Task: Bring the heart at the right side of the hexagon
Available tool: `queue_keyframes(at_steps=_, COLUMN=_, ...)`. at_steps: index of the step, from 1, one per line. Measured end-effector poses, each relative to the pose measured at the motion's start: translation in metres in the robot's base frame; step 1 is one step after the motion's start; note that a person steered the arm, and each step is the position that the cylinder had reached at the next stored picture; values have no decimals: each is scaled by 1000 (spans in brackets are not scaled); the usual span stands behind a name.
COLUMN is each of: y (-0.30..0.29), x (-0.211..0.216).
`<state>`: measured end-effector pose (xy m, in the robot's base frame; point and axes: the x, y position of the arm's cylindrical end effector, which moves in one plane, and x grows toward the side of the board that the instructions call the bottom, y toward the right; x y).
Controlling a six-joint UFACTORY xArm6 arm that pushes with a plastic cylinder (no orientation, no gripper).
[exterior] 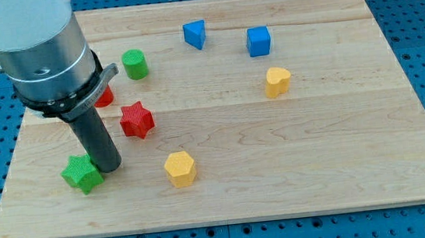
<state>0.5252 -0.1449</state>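
The yellow heart (277,81) lies right of the board's middle, in its upper half. The yellow hexagon (180,169) lies low on the board, left of centre. My tip (109,168) rests on the board at the view's left, touching the right side of the green star (82,174). It is left of the hexagon and far from the heart.
A red star (137,120) lies just above and right of my tip. A red block (105,96) is partly hidden behind the arm. A green cylinder (135,65), a blue triangular block (196,34) and a blue cube (259,41) lie near the top. The wooden board (357,160) sits on a blue pegboard.
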Motion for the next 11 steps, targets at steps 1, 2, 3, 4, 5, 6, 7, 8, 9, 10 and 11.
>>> queue_keyframes(at_steps=1, y=-11, x=-35)
queue_keyframes(at_steps=2, y=-8, x=-30)
queue_keyframes(at_steps=3, y=9, x=-54)
queue_keyframes(at_steps=4, y=12, x=-56)
queue_keyframes(at_steps=5, y=-1, x=-15)
queue_keyframes(at_steps=6, y=56, x=-48)
queue_keyframes(at_steps=7, y=124, x=-105)
queue_keyframes(at_steps=8, y=145, x=-142)
queue_keyframes(at_steps=9, y=205, x=-145)
queue_keyframes(at_steps=10, y=266, x=-112)
queue_keyframes(at_steps=11, y=282, x=-131)
